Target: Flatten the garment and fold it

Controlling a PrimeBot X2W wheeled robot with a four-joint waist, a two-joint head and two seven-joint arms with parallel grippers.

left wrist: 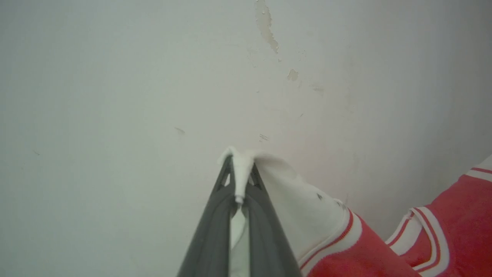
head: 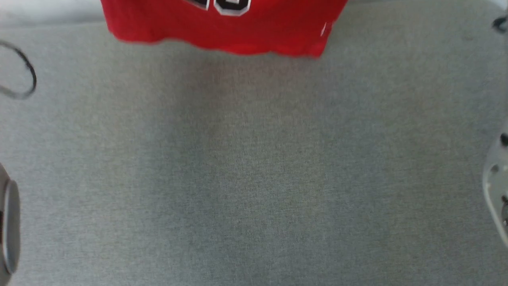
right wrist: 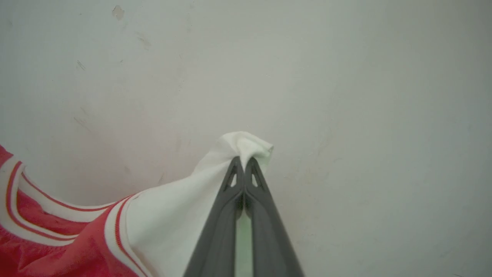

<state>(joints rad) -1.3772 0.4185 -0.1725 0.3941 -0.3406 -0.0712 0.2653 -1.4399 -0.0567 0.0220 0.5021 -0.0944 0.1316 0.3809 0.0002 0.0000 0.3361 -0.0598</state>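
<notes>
The garment point(head: 226, 28) is a red jersey with black-and-white numerals; its lower part and hem hang into the top of the head view, above the grey surface point(head: 254, 178). In the left wrist view my left gripper point(left wrist: 240, 163) is shut on a white sleeve point(left wrist: 303, 215) of the garment point(left wrist: 453, 215), with the striped red body trailing off to the lower right. The right wrist view has my right gripper point(right wrist: 244, 159) shut on the other white sleeve point(right wrist: 173, 215), the red body point(right wrist: 50, 254) hanging to the lower left.
A grey fabric-covered surface spreads below the hanging hem. A dark cable loop point(head: 24, 75) lies at its left edge. Pale robot parts point(head: 496, 186) show at the right edge and a grey part point(head: 10, 226) at the left. A scuffed pale wall point(left wrist: 153, 96) stands behind both grippers.
</notes>
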